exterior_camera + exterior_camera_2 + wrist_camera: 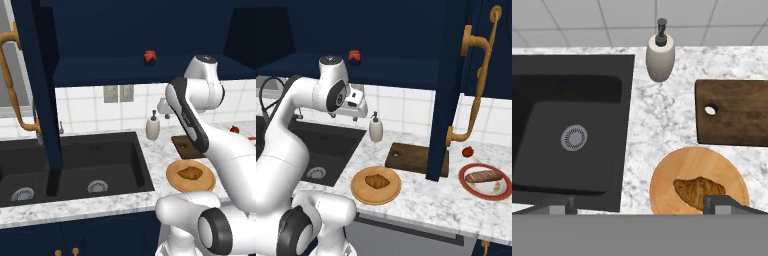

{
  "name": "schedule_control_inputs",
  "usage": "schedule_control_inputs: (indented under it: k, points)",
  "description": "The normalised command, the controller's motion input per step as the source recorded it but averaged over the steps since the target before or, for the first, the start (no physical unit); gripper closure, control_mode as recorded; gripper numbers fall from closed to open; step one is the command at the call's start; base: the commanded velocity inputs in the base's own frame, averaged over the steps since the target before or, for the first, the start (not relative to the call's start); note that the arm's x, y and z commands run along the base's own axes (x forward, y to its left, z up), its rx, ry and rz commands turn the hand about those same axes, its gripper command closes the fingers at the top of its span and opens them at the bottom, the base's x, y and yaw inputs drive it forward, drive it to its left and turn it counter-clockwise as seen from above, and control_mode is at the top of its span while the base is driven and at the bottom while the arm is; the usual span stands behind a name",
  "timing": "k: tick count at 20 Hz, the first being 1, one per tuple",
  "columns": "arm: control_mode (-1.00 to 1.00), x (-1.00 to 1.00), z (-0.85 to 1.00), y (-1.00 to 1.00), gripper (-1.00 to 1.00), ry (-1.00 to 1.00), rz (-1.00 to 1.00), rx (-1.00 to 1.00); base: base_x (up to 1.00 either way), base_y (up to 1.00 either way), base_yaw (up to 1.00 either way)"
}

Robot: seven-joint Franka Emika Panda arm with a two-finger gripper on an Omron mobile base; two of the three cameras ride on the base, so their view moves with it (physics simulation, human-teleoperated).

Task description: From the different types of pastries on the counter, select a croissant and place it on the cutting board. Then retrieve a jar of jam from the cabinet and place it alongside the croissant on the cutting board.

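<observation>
Lying on a round light wooden plate (698,185), the croissant (699,191) is seen near the front edge of the marble counter (662,120), just to the right of the black sink (567,145). The plate is set close in front of the dark cutting board (737,119), which lies bare further back on the counter, with a round hole near its left end. A white soap dispenser (660,57) stands at the back edge of the counter, by the tiled wall, between the sink's rear corner and the board.

The gripper (639,207) is held high above the counter and is pointed down at it, and its jaws are spread wide apart with nothing between them. One dark fingertip is seen over the front rim of the sink and the other over the right end of the croissant, though no contact with either is made.

The navy cabinet (406,45) stands open above the counter, its door (448,90) swung out over the board and its brass handle (476,85) facing outwards. A small red jar of jam (354,57) is set on the cabinet shelf. At the right end of the counter, a longer brown roll (481,176) is laid on a red-rimmed plate (491,190), and a small red round object (467,150) rests just behind that plate.
</observation>
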Motion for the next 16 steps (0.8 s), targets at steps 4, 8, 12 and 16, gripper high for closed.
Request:
schedule_control_inputs:
  k: [4, 8, 12, 16]
  points:
    - [1.0, 0.0, 0.0, 0.0, -1.0, 0.0, 0.0, 0.0, 0.96, 0.3, -0.01]
    - [1.0, 0.0, 0.0, 0.0, -1.0, 0.0, 0.0, 0.0, 0.71, 0.11, 0.0]
    - [1.0, 0.0, 0.0, 0.0, -1.0, 0.0, 0.0, 0.0, 0.13, 0.0, 0.0]
    - [1.0, 0.0, 0.0, 0.0, -1.0, 0.0, 0.0, 0.0, 0.0, 0.0, 0.0]
